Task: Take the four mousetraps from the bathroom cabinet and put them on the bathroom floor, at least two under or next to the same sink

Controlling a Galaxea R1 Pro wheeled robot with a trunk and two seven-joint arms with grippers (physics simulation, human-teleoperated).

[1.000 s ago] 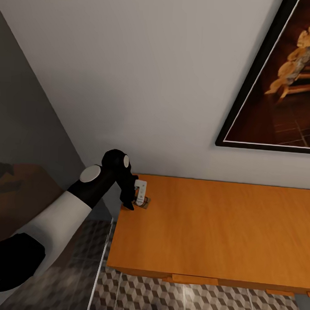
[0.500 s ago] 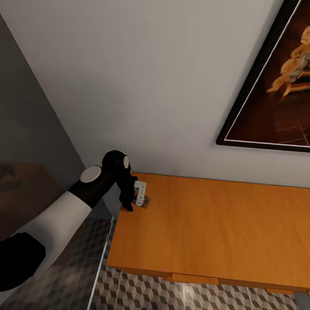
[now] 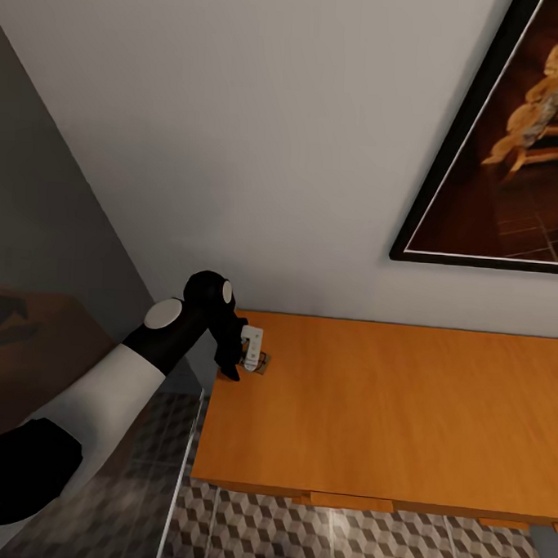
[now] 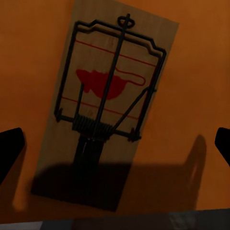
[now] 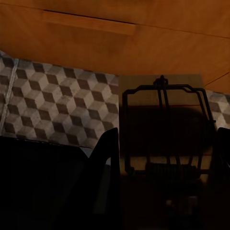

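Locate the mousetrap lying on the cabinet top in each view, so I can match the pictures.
Head view: the mousetrap lies at the left end of the cabinet top, near the wall, under the left gripper.
Left wrist view: centre of the picture, flat on the wood, between the open fingertips.
Right wrist view: a second mousetrap, held by the right gripper.
Shared landmark: the cabinet's orange wood.

No writing can be read anywhere; the mousetrap [image 4: 108,103] perhaps bears only a red mark.
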